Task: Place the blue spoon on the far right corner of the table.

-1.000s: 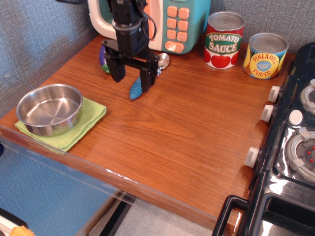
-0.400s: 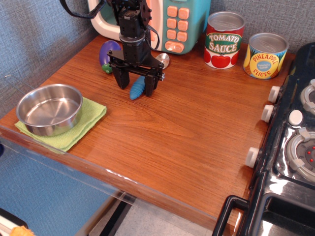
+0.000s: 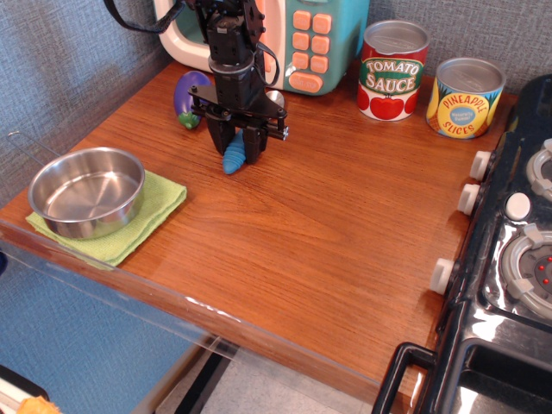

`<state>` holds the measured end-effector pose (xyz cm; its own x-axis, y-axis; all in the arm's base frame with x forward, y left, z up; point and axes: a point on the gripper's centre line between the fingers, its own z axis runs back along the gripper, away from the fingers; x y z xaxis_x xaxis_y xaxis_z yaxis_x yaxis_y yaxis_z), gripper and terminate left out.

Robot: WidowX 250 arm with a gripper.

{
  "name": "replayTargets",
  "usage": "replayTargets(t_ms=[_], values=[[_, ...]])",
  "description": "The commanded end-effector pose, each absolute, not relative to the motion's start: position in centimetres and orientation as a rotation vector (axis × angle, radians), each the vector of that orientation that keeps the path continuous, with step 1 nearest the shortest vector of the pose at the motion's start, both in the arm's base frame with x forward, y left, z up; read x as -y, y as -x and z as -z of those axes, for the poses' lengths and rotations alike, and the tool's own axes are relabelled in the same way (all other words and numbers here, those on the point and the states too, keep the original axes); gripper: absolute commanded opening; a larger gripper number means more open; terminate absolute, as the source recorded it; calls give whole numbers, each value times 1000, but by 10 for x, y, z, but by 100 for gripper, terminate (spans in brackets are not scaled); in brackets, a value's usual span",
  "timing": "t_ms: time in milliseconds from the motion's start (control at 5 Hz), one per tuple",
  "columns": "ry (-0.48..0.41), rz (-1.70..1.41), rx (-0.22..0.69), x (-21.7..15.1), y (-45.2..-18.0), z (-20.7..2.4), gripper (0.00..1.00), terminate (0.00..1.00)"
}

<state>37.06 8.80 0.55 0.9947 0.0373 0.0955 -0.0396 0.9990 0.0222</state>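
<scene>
Gripper (image 3: 236, 147): black two-finger unit at the back left of the table, pointing straight down; jaws drawn in against the handle of the blue spoon, clamped on it.
Change: a second ago the jaws stood wide apart, straddling the handle; a moment later they were lower and still wide open; now they are pressed onto it. The arm has also settled lower over the spoon.
Blue spoon (image 3: 233, 160): lying on the wood in front of the toy microwave, only the ribbed blue handle end showing below the fingers; its silver bowl is largely hidden behind the gripper. It appears shifted slightly left from its earlier spot.
Table (image 3: 328, 224): reddish-brown wood grain, clear strip along the near edge.
Far right corner: occupied in part by the tomato sauce can (image 3: 393, 69) and the pineapple slices can (image 3: 466, 97); bare wood remains in front of them.
Other items: purple eggplant (image 3: 191, 93) just left of the gripper; steel bowl (image 3: 86, 191) on a green cloth (image 3: 157, 207); toy stove (image 3: 517, 250) along the right side.
Meaning for task: the grasp looks made; lift and carry to the right are not yet done.
Risk: short chunky handle may pivot in the pinch on lifting.
</scene>
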Motion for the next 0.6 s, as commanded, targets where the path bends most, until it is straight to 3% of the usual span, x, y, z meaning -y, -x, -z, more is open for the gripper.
replayTargets(t_ms=[0, 200, 400], values=[[-24, 30, 259, -67, -352, -80, 0, 0], [51, 130, 292, -25, -307, -124, 0, 0], [92, 239, 212, 16, -263, -107, 0, 0]])
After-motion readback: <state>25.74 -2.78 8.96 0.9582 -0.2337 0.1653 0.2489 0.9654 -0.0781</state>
